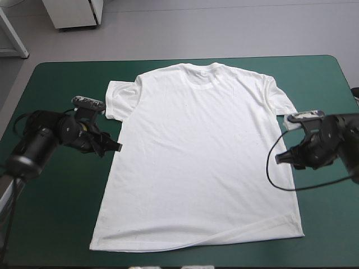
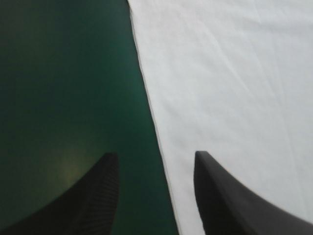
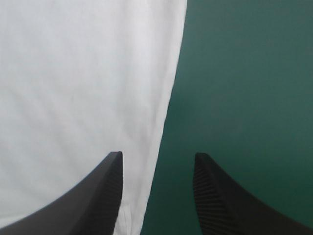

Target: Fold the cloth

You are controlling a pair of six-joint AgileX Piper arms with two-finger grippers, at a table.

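Observation:
The white T-shirt (image 1: pixel 199 157) lies spread flat on the teal-green cover, collar toward the far edge and hem toward the near edge. My left gripper (image 1: pixel 112 147) sits at the shirt's left side edge, below the left sleeve. Its black fingers (image 2: pixel 100 196) stand open and straddle that edge of the T-shirt (image 2: pixel 234 88), one over cloth, one over cover. My right gripper (image 1: pixel 282 158) is at the shirt's right side edge. It too is open, one finger (image 3: pixel 98 196) over the T-shirt (image 3: pixel 83 83) and the other over bare cover.
Bare teal-green cover (image 1: pixel 56 224) runs along both sides of the shirt and behind the collar. The hem reaches close to the table's near edge. A white cabinet (image 1: pixel 73 12) stands on the floor beyond the far edge.

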